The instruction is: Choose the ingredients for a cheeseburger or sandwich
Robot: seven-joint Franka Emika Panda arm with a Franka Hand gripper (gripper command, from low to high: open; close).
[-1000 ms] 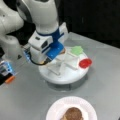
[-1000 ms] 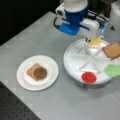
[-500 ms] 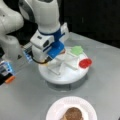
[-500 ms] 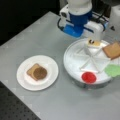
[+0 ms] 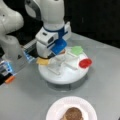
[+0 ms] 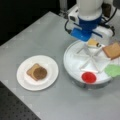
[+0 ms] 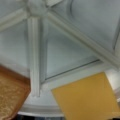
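In a front view the robot's blue-and-white gripper hangs low over the white divided round tray, beside the yellow-orange cheese square.

In a front view a tan toast square topped by the brown round patty sits on the white round plate.

The wrist view shows the cheese square flat on the tray's outer rim; it looks thin, light and slippery, best pinched at an edge. Whether the fingers are parted cannot be told.

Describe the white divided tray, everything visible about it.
The white divided tray is round, with raised ribs running from a central hub to split it into wedge compartments. It looks like plastic and stands raised above the grey table. It holds a red disc, green leaf piece, toast square and cheese square. The gripper hangs above it.
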